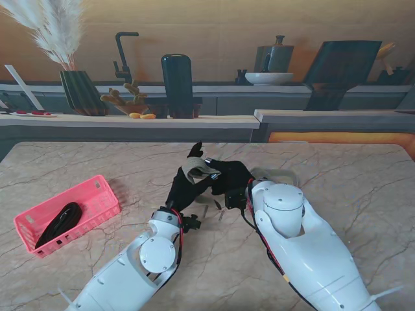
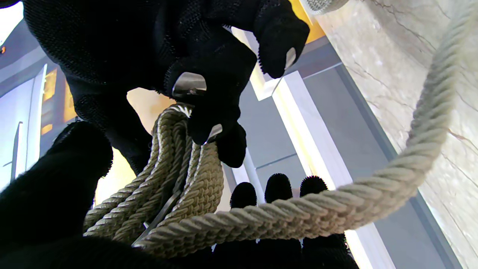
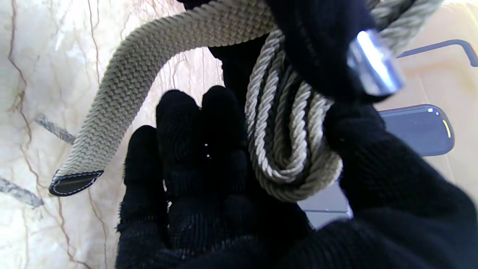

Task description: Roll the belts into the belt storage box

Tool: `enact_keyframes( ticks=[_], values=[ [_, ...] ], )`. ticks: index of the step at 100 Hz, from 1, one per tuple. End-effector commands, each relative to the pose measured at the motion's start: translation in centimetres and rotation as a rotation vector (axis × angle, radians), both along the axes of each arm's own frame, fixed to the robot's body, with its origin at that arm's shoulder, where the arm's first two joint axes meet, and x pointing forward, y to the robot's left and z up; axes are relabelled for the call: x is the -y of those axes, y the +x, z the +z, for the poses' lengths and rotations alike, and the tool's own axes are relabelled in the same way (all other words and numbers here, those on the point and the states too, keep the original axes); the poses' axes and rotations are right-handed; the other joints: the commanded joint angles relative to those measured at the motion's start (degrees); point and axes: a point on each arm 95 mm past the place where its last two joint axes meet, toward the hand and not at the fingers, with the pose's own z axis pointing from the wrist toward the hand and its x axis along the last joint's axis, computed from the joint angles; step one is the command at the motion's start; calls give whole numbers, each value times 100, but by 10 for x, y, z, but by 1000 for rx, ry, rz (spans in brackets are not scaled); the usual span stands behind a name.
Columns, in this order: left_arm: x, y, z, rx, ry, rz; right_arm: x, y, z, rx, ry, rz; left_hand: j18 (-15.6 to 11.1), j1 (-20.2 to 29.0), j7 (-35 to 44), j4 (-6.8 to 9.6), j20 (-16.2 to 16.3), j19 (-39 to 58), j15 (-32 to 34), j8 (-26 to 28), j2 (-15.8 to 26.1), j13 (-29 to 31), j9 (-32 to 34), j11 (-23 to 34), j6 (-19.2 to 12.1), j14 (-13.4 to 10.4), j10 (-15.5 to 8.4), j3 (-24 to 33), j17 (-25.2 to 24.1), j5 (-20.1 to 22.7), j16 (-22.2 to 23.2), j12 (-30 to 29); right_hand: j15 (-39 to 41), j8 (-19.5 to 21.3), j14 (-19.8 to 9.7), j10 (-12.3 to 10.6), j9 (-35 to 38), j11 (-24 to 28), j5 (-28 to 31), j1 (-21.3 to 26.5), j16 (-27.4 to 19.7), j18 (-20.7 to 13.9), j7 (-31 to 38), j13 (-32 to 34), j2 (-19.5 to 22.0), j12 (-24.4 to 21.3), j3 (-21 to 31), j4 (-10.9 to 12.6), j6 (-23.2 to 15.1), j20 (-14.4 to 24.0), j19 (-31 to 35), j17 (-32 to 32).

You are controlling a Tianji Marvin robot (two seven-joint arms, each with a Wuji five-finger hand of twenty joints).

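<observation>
A kitchen counter backs the marble tabletop (image 1: 363, 188). Above its middle, the open left robot hand (image 1: 188, 184) supports and the right robot hand (image 1: 230, 178) grips the half-coiled beige braided belt (image 1: 201, 171), its tail (image 3: 112, 108) hanging free. A loosened finger would likely let the coil spring open. The pink storage box (image 1: 97, 194), well left, holds a black belt (image 1: 58, 221).
</observation>
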Motion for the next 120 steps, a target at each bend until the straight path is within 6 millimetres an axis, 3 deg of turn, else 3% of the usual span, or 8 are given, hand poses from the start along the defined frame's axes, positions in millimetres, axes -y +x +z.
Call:
enact_keyframes(
  ticks=[1,21,39,45,61,80,91,120],
  values=[
    [12,-5,10,26,-34,-19,-10,-4,-5,-31,21,31,-170,165,259,68,27,149,59,427,-8,237,325,213,-236,-296,-341,42,111,-61,-85,-4,210,187,-41,50,29,196,308,935,87,-89,822,-131,534,115,922,249,-1435,165,179,-15],
    [14,-10,16,46,-78,11,-15,-4,-7,-73,71,37,31,817,3628,66,423,1031,710,1314,258,1135,2059,747,-266,-390,-856,172,616,366,-2,211,237,186,-51,32,-15,253,223,927,103,-91,772,-158,667,138,780,266,-1418,197,197,-7],
    [14,-15,20,46,-121,6,-16,-4,-9,-91,91,30,223,1249,4399,67,551,1342,1047,1313,641,1654,3075,993,-793,-328,-903,-64,842,1470,41,307,178,166,-33,25,-47,227,137,956,79,-81,739,-215,902,98,389,359,-1417,225,174,-45],
    [15,-17,20,32,-142,2,-16,-4,-9,-94,90,33,243,1879,4671,-137,570,1398,1096,1108,588,1747,3221,1025,-1098,-295,-880,-765,872,1774,53,322,150,167,-21,27,-50,197,119,1002,67,-60,744,-226,1015,70,161,399,-1436,242,170,-58],
    [16,-20,22,-6,-200,-4,-16,-5,-12,-128,84,60,280,3590,5207,136,604,1483,1167,917,1510,1923,3509,1096,-1552,-249,-871,-2610,919,2334,154,339,159,140,91,129,-72,185,91,968,78,-15,714,-281,1261,51,-259,515,-1275,275,187,-76],
    [16,-22,24,-34,-225,-3,-17,-6,-17,-188,86,99,316,4330,5359,105,628,1535,1130,1116,2167,1964,3527,1030,-1339,-335,-904,-3312,941,2059,133,301,167,489,251,300,-202,171,229,468,60,59,34,-431,1726,20,-696,724,-842,275,264,-145],
    [16,-23,26,-44,-238,5,-14,-7,-19,-228,91,165,319,4530,5506,82,662,1614,1197,1305,2331,2034,3545,1059,-1150,-312,-750,-3363,994,1844,147,314,97,1507,358,472,-532,117,328,-146,92,33,-1099,-784,2129,8,-1083,1112,-522,306,178,-383],
    [8,-23,32,-43,-266,45,0,-8,-22,-208,-104,222,285,4736,5683,77,817,2022,1842,1269,2394,2582,4090,1535,-763,-8,-468,-3431,1315,1750,311,507,-47,1564,577,736,-960,16,73,-877,36,205,-1779,-1140,1608,-43,-1311,1191,-194,385,186,-503]
  ],
)
